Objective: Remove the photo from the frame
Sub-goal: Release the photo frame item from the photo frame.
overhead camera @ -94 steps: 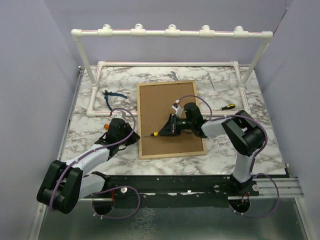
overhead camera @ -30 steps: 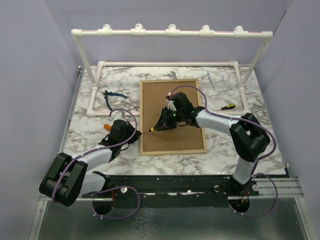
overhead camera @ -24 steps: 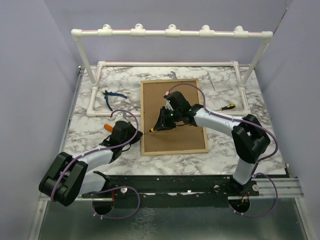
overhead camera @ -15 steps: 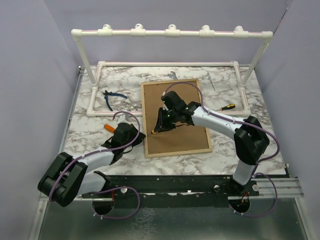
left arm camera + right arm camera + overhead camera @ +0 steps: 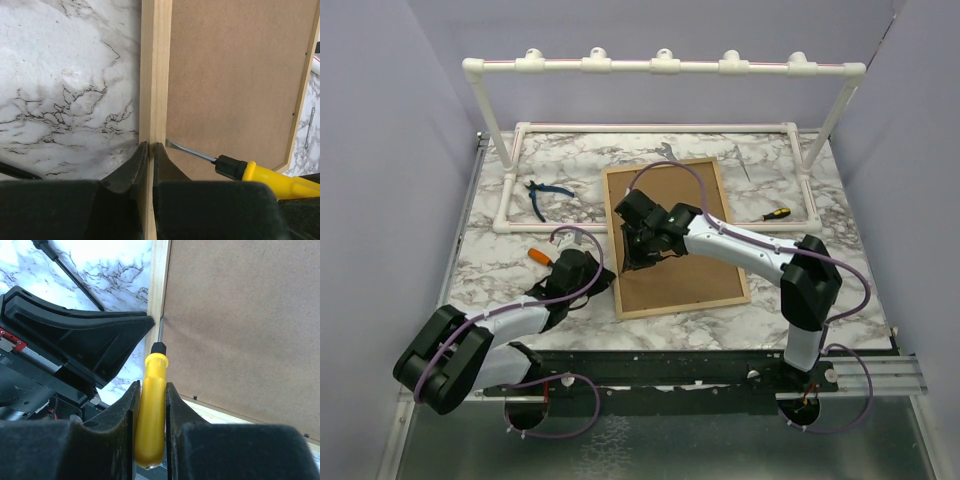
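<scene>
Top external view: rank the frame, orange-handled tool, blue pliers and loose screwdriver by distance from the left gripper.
1. frame: its edge is right at the left gripper.
2. orange-handled tool: just to its left.
3. blue pliers: farther back on the left.
4. loose screwdriver: on the right side.

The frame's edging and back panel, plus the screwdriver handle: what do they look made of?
The edging looks like pale bare wood, with fine lengthwise grain. The back panel looks like matte brown fibreboard, flat and grainless. The screwdriver handle seems glossy yellow plastic, showing soft highlights.
</scene>
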